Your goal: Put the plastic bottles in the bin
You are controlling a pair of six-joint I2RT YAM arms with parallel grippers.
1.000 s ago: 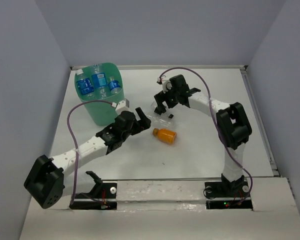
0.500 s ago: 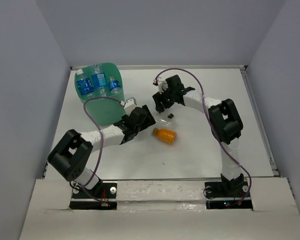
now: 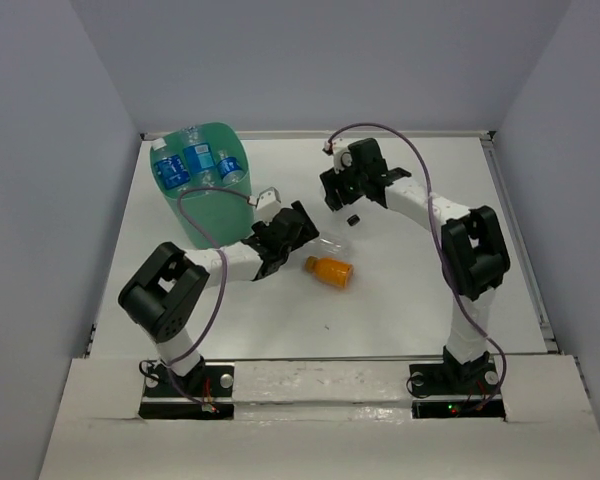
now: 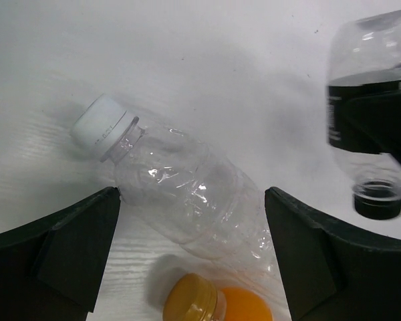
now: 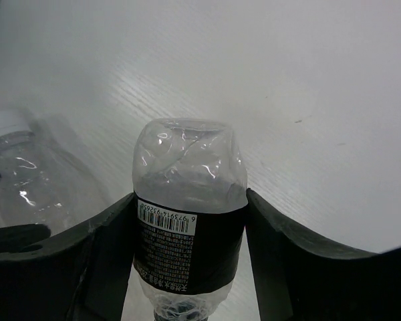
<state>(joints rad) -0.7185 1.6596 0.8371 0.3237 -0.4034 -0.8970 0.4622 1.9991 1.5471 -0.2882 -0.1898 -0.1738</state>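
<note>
between the spread fingers of the left hand (image 4: 192, 197) lies a clear bottle (image 4: 200, 210) with a white cap, on its side on the worktop (image 4: 220, 53). its cap is near the hand's left finger and its body slants toward the right one. neither finger appears to press on it, so this hand is open around the bottle, not gripping. on the palm side of that gap the orange bottle (image 4: 210, 307) lies just beside the clear one.

ahead and to the right of the left hand, the right hand (image 5: 189, 200) is clamped on the black-label bottle (image 5: 189, 247) around its label, and seems to hold it cap-down off the worktop.

the bin (image 3: 205, 215) stands behind and to the left of the left hand, well apart from the right hand, with blue-labelled bottles (image 3: 195, 160) already inside.

the step in hand looks like a double pickup: one bottle secured, one about to be grasped. next, the left hand likely needs to close on the middle of the clear body without knocking the orange bottle, and gently, since thin plastic may buckle or slip. the right hand's load then calls for a carry across, over the bin's rim.
</note>
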